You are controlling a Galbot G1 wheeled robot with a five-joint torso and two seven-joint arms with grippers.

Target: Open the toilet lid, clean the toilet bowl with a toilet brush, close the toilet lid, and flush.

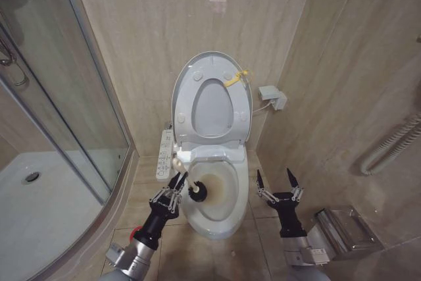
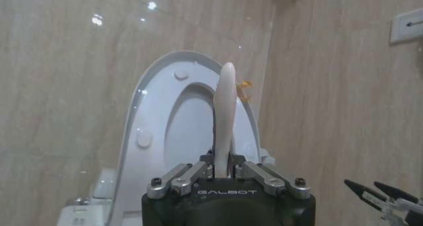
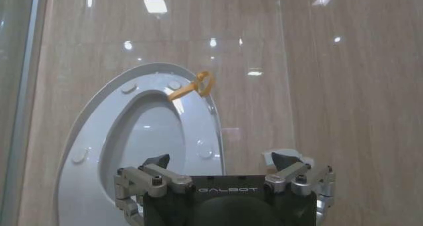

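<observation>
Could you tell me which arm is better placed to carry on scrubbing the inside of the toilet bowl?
Left. The left gripper is shut on the toilet brush, whose head sits inside the toilet bowl. The right gripper hangs open and empty beside the bowl.

The left arm reaches up from 7 o'clock, its left tool clamped tight on a thin handle; the right arm rises from 5 o'clock, its right tool held upright, fingers spread wide apart
</observation>
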